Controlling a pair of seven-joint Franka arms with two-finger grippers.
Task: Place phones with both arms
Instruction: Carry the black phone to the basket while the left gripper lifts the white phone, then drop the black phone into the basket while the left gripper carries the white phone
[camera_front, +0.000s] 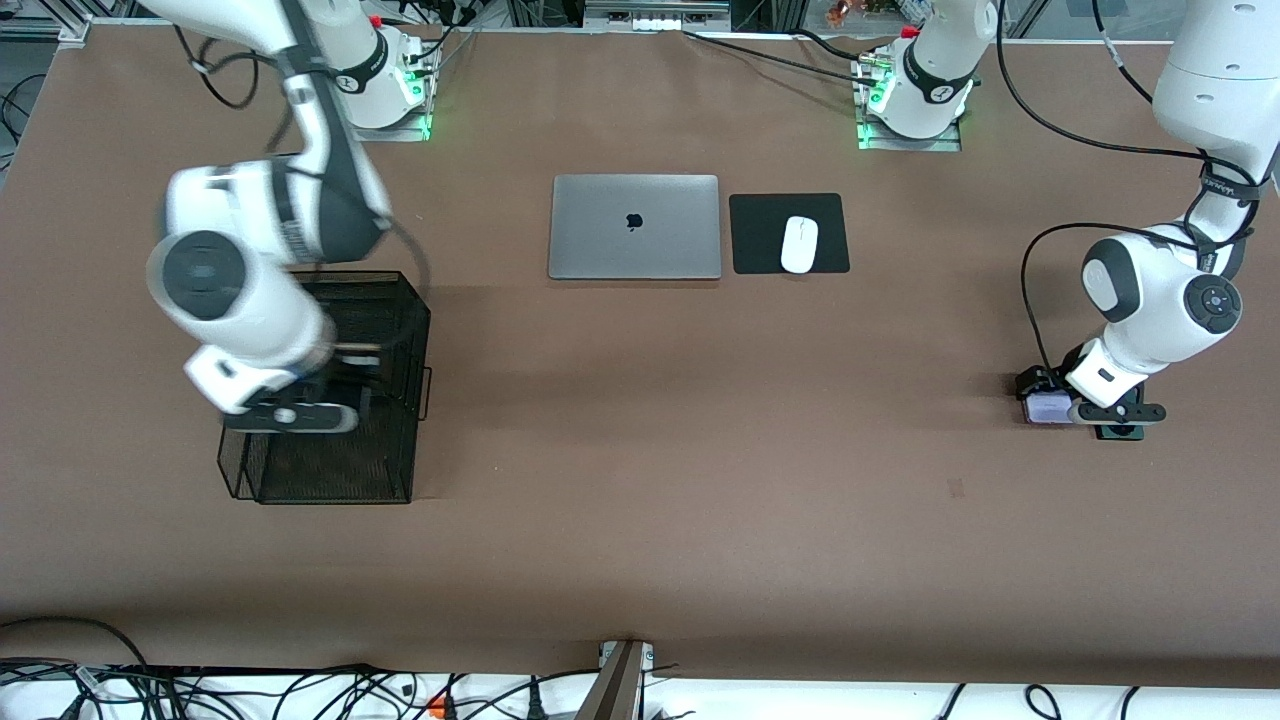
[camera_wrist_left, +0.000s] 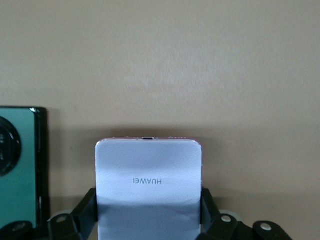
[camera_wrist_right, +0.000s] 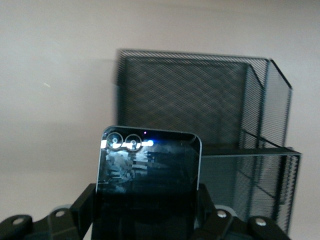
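While the right arm is reached out over the black wire-mesh basket (camera_front: 340, 400) at its own end of the table (camera_front: 640, 520), the right gripper (camera_front: 290, 415) is seen over the basket with its fingers (camera_wrist_right: 85, 207) clamped on the two side edges of the black phone (camera_wrist_right: 147, 185), a small squarish slab whose glossy face and pair of round lenses are shown in the right wrist view, with the mesh compartments of the basket visible past it. At the left arm's end of the table, the left gripper (camera_front: 1060, 408) is lowered to the tabletop, and its fingers (camera_wrist_left: 82, 212) are pressed against the two side edges of the pale lilac-white phone (camera_wrist_left: 149, 185), which is marked HUAWEI; whether that phone is lifted off the table or resting on it cannot be told. Just beside it, the dark green phone (camera_wrist_left: 20, 170) is laid flat on the table, part of its round camera ring being shown at the edge of the left wrist view, and only a corner of it is seen under the gripper in the front view. Near the robots' bases, a closed silver laptop (camera_front: 635, 227) is set beside a black mouse pad (camera_front: 789, 233), on which a white mouse (camera_front: 799, 244) is placed.
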